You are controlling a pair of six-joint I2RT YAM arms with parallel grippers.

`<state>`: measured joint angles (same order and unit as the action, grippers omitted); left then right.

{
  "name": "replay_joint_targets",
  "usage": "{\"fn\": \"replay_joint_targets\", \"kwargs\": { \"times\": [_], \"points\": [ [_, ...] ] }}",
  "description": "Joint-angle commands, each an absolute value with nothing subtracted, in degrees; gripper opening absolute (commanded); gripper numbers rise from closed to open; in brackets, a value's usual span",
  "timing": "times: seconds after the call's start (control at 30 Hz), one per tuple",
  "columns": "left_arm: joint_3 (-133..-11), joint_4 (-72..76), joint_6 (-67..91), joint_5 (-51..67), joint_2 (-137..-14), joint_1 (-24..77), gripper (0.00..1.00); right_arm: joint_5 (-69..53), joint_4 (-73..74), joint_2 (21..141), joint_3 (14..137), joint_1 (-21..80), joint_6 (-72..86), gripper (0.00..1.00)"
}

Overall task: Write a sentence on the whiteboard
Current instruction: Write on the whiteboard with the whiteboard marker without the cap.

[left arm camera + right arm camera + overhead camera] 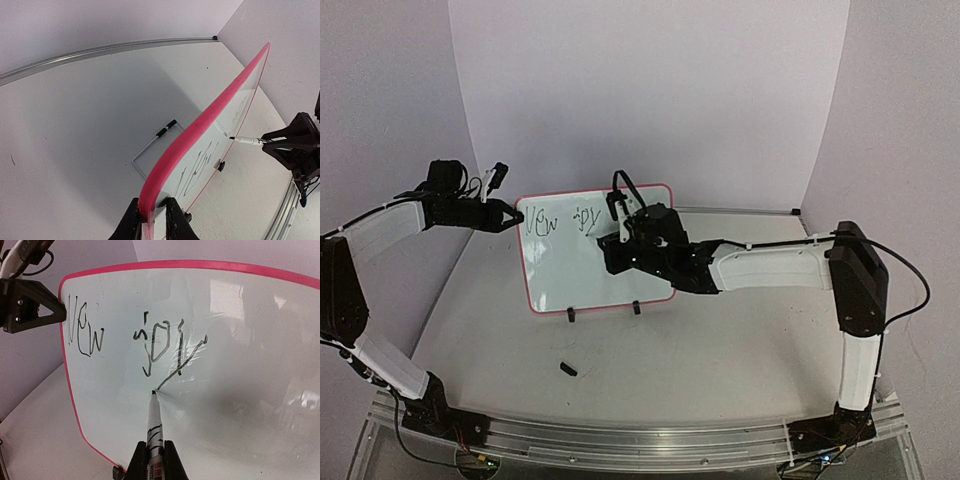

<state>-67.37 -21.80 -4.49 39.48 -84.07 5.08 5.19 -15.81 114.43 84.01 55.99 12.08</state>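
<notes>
The whiteboard point(570, 272) stands upright on the table, white with a pink-red rim point(200, 131). My left gripper point(512, 217) point(151, 220) is shut on its upper left edge. The sentence point(85, 332) reads "New joy" in black marker on the top line point(542, 222). My right gripper point(620, 228) point(155, 447) is shut on a white marker point(156, 425). The marker's black tip touches the board at the tail end of the "y". In the left wrist view the marker point(247, 140) reaches the board face from the right.
A small black marker cap point(568, 368) lies on the table in front of the board. Two black feet point(571, 315) point(636, 308) and a wire stand point(150, 150) behind hold the board up. A metal rail point(620, 440) runs along the near edge.
</notes>
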Motion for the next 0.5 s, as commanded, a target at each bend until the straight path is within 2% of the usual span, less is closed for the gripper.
{"fn": "replay_joint_targets", "kwargs": {
  "times": [0.0, 0.23, 0.47],
  "points": [
    [-68.4, -21.2, -5.0, 39.5, -84.7, 5.0, 0.15, 3.9, -17.2, 112.8, 84.0, 56.6, 11.9, 0.00],
    [-68.5, -21.2, -5.1, 39.5, -84.8, 4.9, 0.15, 5.7, -20.4, 106.0, 79.6, 57.5, 12.1, 0.00],
    [-68.4, -21.2, -5.1, 39.5, -84.7, 5.0, 0.15, 11.7, -19.5, 106.3, 80.5, 57.0, 11.6, 0.00]
  ]
}}
